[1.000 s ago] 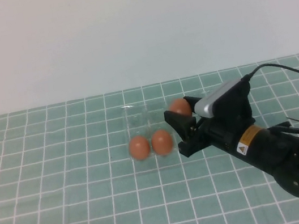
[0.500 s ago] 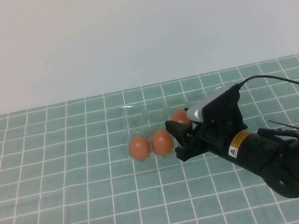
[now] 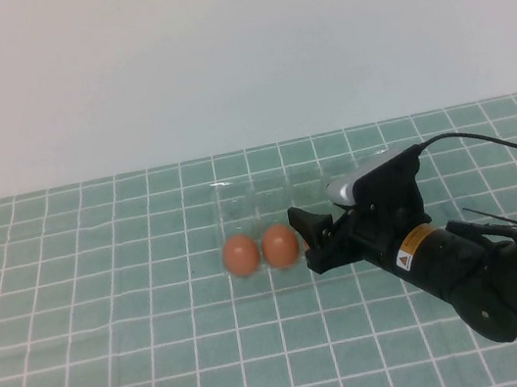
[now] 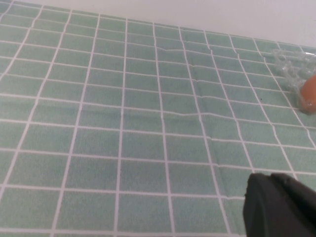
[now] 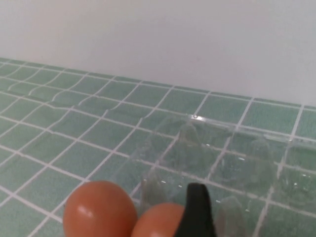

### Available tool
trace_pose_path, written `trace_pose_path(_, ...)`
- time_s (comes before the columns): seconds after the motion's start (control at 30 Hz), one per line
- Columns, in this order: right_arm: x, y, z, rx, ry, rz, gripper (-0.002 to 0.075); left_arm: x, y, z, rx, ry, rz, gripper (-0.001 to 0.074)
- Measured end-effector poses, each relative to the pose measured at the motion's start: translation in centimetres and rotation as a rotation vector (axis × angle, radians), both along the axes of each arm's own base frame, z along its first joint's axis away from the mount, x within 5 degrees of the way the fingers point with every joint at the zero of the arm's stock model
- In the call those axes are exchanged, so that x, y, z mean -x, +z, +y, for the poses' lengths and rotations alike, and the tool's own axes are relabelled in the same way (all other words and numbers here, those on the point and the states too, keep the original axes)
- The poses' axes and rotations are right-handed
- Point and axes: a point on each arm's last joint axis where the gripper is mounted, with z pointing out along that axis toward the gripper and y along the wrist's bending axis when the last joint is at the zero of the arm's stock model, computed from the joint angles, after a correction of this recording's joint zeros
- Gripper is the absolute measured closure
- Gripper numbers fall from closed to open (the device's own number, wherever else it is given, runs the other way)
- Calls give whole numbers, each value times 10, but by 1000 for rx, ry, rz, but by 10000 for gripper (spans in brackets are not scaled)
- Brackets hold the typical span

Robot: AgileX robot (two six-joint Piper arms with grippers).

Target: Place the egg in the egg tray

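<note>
My right tool (image 3: 304,238) sits low at the right end of the clear tray (image 3: 240,201), which lies toward the far edge of the green-tiled counter (image 3: 120,376), and I cannot tell how wide it is open, but it has hold of nothing. Two eggs rest side by side in the tray's near row, the left egg (image 3: 240,254) a small gap from the second egg (image 3: 279,246), which is just beside the tool. My left tool (image 4: 276,207) hovers over bare counter well apart from the tray, and it is empty, though I cannot tell whether it is open or closed.
</note>
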Motion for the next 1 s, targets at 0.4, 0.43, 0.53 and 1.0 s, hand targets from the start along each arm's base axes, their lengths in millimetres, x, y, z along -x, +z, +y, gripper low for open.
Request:
trace_pose_path(0.4,1,14,0,4,4,7,344,0,0,0,0,0,0,736)
trace_pose_path(0.43,1,19,0,6,5,6,392,0,0,0,0,0,0,736)
trace_pose_path(0.53,3,40,-2,42,12,-2,582,0,0,0,0,0,0,736)
trace_pose_path(1.0,66,178,-43,275,72,-221,726,0,0,0,0,0,0,736)
